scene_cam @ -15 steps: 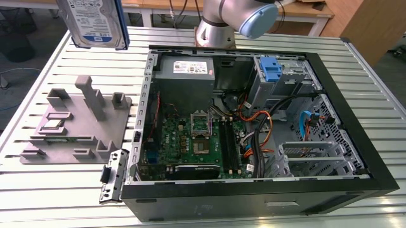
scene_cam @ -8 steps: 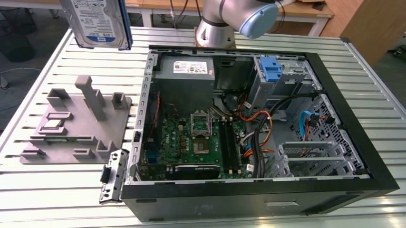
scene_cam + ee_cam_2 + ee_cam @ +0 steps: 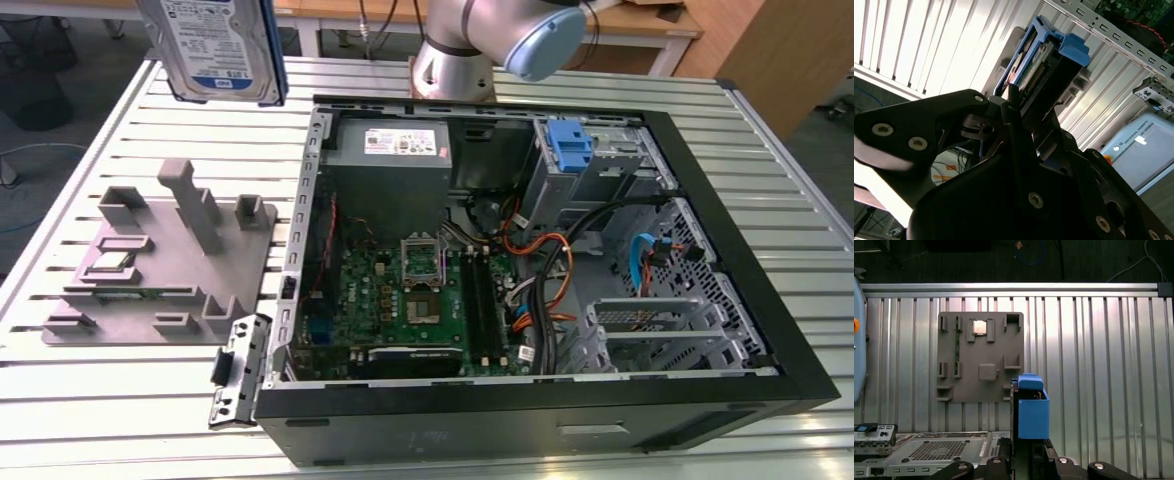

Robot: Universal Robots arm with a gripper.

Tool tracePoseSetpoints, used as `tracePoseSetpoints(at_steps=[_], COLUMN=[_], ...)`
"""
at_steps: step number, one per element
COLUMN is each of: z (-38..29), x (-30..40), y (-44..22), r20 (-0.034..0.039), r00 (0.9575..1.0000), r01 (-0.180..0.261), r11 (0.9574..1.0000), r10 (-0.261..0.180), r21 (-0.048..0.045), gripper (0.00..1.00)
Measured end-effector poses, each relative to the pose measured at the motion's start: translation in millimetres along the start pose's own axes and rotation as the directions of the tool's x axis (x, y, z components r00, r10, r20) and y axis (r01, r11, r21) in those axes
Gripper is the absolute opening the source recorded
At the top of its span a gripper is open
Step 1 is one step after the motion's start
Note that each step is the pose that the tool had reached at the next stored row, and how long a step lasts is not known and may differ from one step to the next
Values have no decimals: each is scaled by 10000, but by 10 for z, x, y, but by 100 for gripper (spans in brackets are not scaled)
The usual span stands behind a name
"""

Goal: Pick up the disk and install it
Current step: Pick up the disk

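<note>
Clamped shut on the disk [image 3: 1040, 67], the gripper [image 3: 1029, 107] has its black fingers [image 3: 1013, 107] closed on either side of it, as the second wrist view shows. The disk is off the table and held on edge in the air, with a blue plastic rail [image 3: 1073, 49] at the end away from the fingers.

In the exterior view the disk [image 3: 214, 50] hangs upright at the far side of the scene, toward the exterior view's left, with its blue-and-white label facing the camera. It is above the slatted metal table [image 3: 120, 140] and outside the computer case [image 3: 747, 300], beyond the case's far left corner.

The case lies on its side with the open face up, on the exterior view's right part of the table. Inside it are a green circuit board [image 3: 400, 290], a grey power supply [image 3: 390, 145] against the far wall and, to the right of that, a lone blue latch [image 3: 570, 145] on a metal bay. Cables [image 3: 587, 250] run through the right part of the case.

A grey holder plate [image 3: 160, 260] with upright pegs and slots lies on the table left of the case, nearer than the held disk. In the first wrist view the disk hangs by one corner of this plate. A silver metal bracket lies at the case's near left corner. The arm's silver and light blue joint [image 3: 494, 40] stands at the far edge, behind the case.
</note>
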State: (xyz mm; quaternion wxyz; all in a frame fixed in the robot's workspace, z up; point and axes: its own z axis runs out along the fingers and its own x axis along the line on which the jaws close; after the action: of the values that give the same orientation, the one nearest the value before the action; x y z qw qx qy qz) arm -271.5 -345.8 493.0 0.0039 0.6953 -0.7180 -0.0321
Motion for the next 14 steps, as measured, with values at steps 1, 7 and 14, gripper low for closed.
tracePoseSetpoints(at_steps=[1, 7, 14], z=[0, -1, -1], x=[0, -3, -5], y=[-10, -71, -144], r20=[1, 0, 1], r00=[10000, 10000, 10000], r01=[0, 0, 0], r11=[10000, 10000, 10000], r10=[0, 0, 0], r21=[0, 0, 0], gripper=[35, 35, 35])
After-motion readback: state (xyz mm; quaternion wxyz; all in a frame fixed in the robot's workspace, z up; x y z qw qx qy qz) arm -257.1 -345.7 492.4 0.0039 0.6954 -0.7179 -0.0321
